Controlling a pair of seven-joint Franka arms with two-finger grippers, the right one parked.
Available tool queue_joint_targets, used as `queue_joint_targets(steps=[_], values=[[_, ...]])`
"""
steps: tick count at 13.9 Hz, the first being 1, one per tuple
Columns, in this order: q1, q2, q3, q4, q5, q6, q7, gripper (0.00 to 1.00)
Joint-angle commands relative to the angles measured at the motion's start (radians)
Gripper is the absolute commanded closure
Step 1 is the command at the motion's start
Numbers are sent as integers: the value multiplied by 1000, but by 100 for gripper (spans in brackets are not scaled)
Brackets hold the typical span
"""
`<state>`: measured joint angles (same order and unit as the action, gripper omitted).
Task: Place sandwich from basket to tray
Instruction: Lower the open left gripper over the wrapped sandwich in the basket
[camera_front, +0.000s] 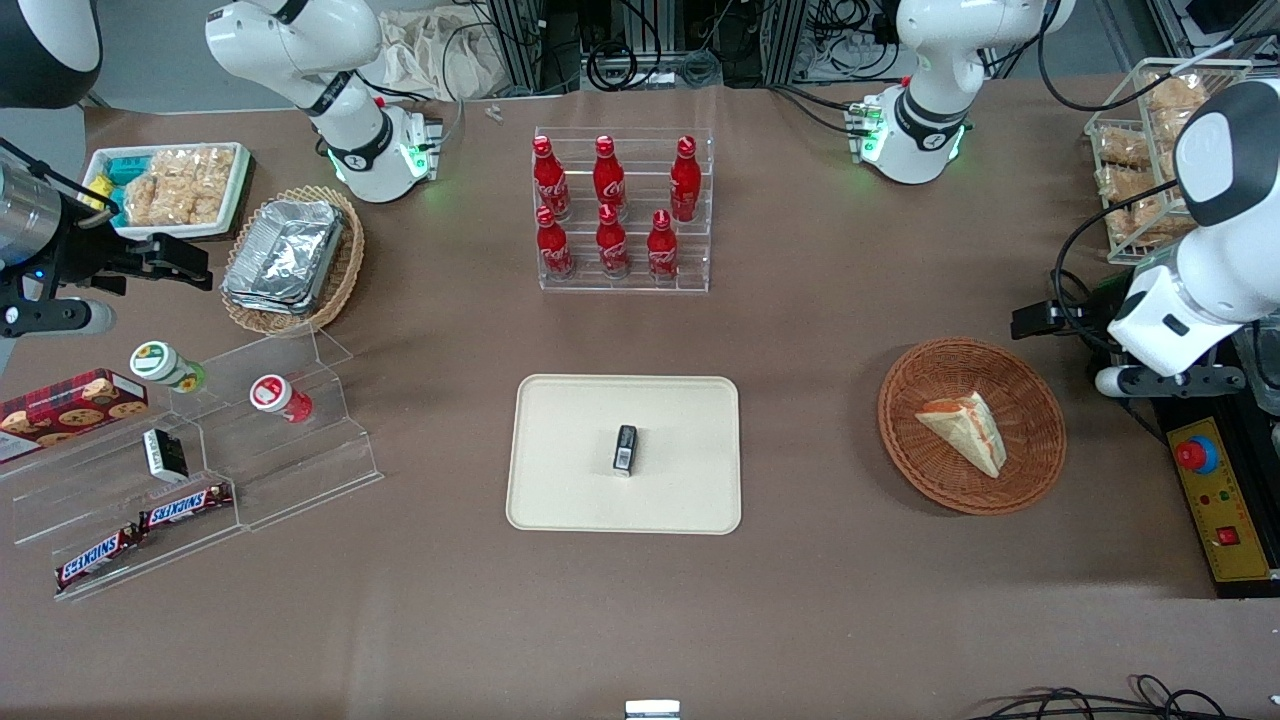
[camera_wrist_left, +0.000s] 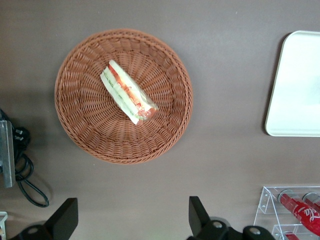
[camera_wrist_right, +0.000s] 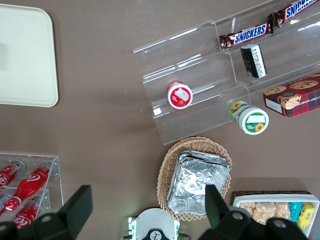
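Note:
The sandwich (camera_front: 966, 430), a clear-wrapped bread wedge with red and green filling, lies in the round reddish-brown wicker basket (camera_front: 905, 440). Both also show in the left wrist view, the sandwich (camera_wrist_left: 127, 92) in the basket (camera_wrist_left: 80, 125). My left gripper (camera_front: 1035, 322) is open and empty. It hangs high above the table, just off the basket's rim and farther from the front camera than the basket; its fingers stand wide apart (camera_wrist_left: 132, 212). The cream tray (camera_front: 570, 450) lies mid-table toward the parked arm's end, and its edge shows in the left wrist view (camera_wrist_left: 300, 85). A small dark object (camera_front: 625, 449) lies on the tray.
A clear rack of red cola bottles (camera_front: 620, 210) stands farther from the front camera than the tray. A wire rack of bagged snacks (camera_front: 1140, 150) and a yellow control box (camera_front: 1215, 500) are at the working arm's end. A tan foil-container basket (camera_front: 295, 255) and an acrylic shelf (camera_front: 210, 450) are at the parked arm's end.

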<state>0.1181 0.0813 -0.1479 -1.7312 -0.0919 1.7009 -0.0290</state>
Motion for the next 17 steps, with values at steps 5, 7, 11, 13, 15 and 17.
queue_joint_targets(steps=[5, 7, 11, 13, 15, 17], values=[[-2, 20, -1, 23, 1, -27, 15, 1], [2, 21, 2, -46, 12, 29, -1, 1], [9, 9, 8, -180, 23, 212, -97, 1], [11, 3, 14, -270, 27, 322, -101, 1], [9, -11, 42, -348, 27, 429, -149, 1], [9, -6, 42, -395, 27, 502, -219, 1]])
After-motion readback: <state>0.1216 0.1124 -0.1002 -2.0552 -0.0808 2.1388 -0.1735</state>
